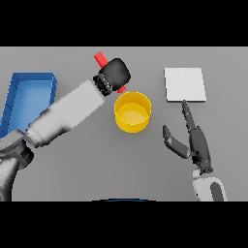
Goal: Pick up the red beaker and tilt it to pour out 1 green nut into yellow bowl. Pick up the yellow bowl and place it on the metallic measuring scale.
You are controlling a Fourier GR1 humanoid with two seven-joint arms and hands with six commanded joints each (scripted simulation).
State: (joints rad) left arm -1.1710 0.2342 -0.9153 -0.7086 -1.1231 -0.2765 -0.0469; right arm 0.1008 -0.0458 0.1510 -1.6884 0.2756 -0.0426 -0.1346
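Note:
My left hand point(114, 73) is curled round the red beaker point(100, 59), holding it above the table just beyond the yellow bowl point(132, 112). Only the beaker's two red ends show, one above the hand and one below it near the bowl's far rim; the beaker lies tilted. No green nut can be made out. The bowl stands upright at the table's middle. The metallic measuring scale point(184, 85) is a pale square plate to the bowl's right. My right hand point(194, 138) is held open above the table right of the bowl, one finger reaching the scale's near edge.
A blue bin point(29, 97) stands at the left edge of the table, partly behind my left forearm point(68, 114).

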